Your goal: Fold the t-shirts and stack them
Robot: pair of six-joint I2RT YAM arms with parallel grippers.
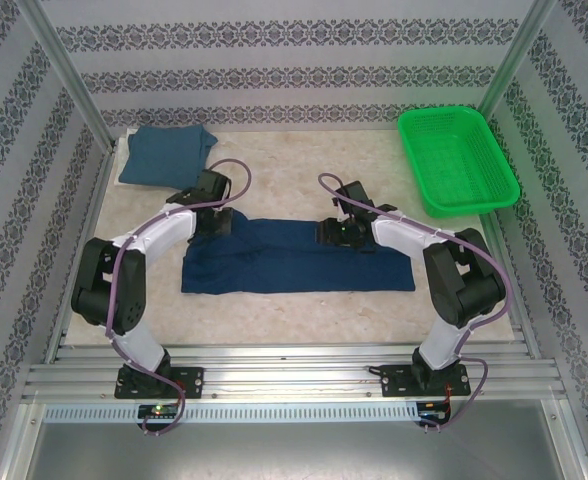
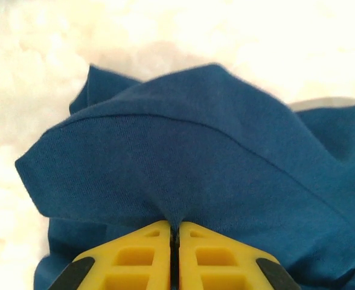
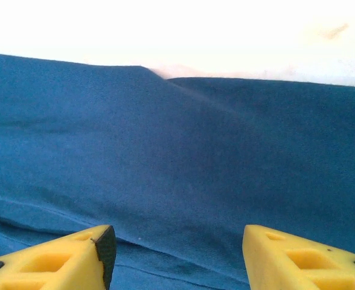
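The left end effector (image 2: 174,237) pinches a raised pleat of the navy t-shirt (image 1: 294,258), a long band across the table (image 1: 304,160), probably to lift that end for folding, while the right end effector (image 3: 177,241) sits spread over the other end.

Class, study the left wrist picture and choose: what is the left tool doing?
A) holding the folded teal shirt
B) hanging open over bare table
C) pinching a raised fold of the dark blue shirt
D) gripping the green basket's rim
C: the yellow fingers of the left tool are pressed together, with a peak of the dark blue shirt drawn up between them.
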